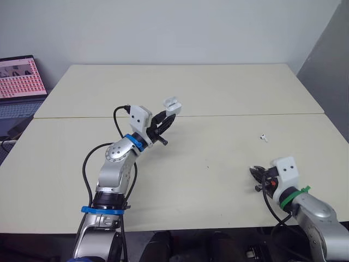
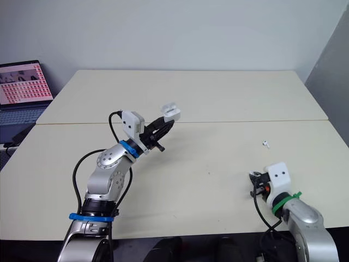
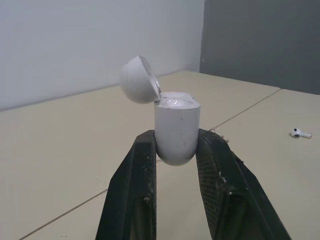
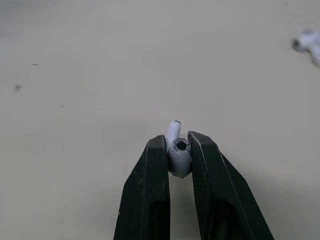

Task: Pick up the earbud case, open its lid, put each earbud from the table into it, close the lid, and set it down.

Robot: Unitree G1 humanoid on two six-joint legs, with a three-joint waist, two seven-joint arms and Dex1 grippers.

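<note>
**Head view.** The left pincer [image 1: 169, 117] is raised over the table [image 1: 229, 87]. Its two fingers are closed on the lower body of the earbud case [image 1: 172, 104], which is held clear of the surface. A loose earbud [image 1: 264, 137] lies on the table well to the right of the case and nearer the robot. The right pincer [image 1: 255, 178] is low over the table, also far right of the case and nearer the robot than that earbud. A laptop [image 1: 19, 76] sits far left of the case, beyond the table edge. Its screen shows a pink grid too small to read.

**Left wrist view.** The case stands upright, pinched at its rounded base between both fingers. The lid [image 3: 140, 80] is hinged back and tilted away from the body. Any marking on the white shell cannot be made out.

**Right wrist view.** The right pincer is narrowed almost fully and clamped on a held earbud [image 4: 178, 151]. The stem pokes out past the fingertips, with bare table behind.
</note>
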